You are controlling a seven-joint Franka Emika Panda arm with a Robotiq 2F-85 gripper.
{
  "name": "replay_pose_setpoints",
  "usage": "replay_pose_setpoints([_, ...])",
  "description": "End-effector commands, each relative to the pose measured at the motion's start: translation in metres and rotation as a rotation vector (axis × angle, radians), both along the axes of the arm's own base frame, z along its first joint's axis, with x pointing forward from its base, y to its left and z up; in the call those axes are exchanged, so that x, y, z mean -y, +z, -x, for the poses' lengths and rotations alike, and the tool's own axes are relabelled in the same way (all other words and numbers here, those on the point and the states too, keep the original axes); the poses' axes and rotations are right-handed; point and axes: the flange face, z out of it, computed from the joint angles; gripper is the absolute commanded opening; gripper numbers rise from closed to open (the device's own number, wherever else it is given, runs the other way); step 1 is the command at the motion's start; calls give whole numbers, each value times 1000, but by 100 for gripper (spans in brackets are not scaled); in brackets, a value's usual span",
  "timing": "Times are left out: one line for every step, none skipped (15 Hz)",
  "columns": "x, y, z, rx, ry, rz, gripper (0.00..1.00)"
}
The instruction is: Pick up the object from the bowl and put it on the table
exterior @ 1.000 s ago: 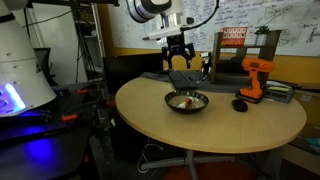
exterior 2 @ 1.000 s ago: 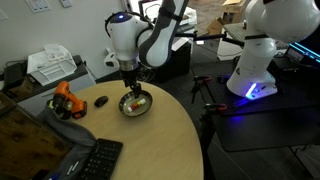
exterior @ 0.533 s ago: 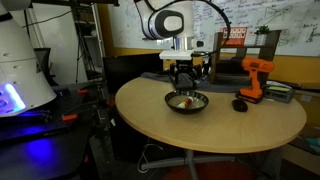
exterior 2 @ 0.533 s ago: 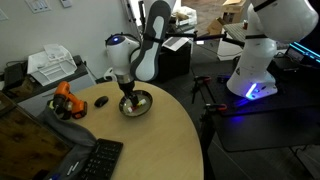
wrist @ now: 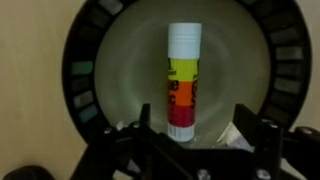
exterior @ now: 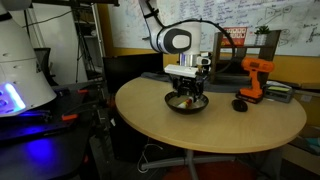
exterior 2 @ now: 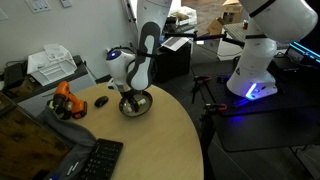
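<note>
The end effector (wrist: 195, 114) hangs low over the bowl (wrist: 82, 80), jaws spread wide and gripping nothing. The object (wrist: 182, 80) (a stick with a white cap and yellow, orange and red bands) lies flat on the bowl's pale floor, its red end between the two fingers, neither visibly touching it. In both exterior views the bowl (exterior: 171, 101) (exterior 2: 146, 101) sits on the worktop (exterior: 220, 128) — the arm right over it.

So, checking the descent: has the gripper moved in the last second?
Yes. The gripper has come down, from well above the bowl to right at its rim.
</note>
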Motion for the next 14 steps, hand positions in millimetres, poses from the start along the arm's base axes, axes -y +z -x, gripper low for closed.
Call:
replay_pose_setpoints([2, -6, -9, -35, 19, 15, 61])
replay_pose_setpoints([2, -7, -11, -36, 21, 17, 54])
replay_pose_setpoints([2, -8, -12, -41, 24, 16, 45])
replay_pose_setpoints([2, -9, -12, -47, 28, 14, 38])
replay_pose_setpoints([2, -10, -13, -55, 24, 15, 31])
replay_pose_setpoints([2, -11, -13, -64, 25, 15, 23])
replay_pose_setpoints([2, -12, -13, -72, 25, 13, 16])
replay_pose_setpoints([2, -11, -13, -70, 26, 3, 8])
replay_pose_setpoints([1, -9, -13, -59, 31, -14, 8])
replay_pose_setpoints([-2, -2, -13, -41, 51, -30, 8])
replay_pose_setpoints([-6, 5, -12, -18, 80, -47, 8])
replay_pose_setpoints([-13, 17, -10, -4, 113, -65, 8])
replay_pose_setpoints([-19, 29, -8, -6, 142, -72, 8])
replay_pose_setpoints([-26, 42, -6, -15, 158, -74, 8])
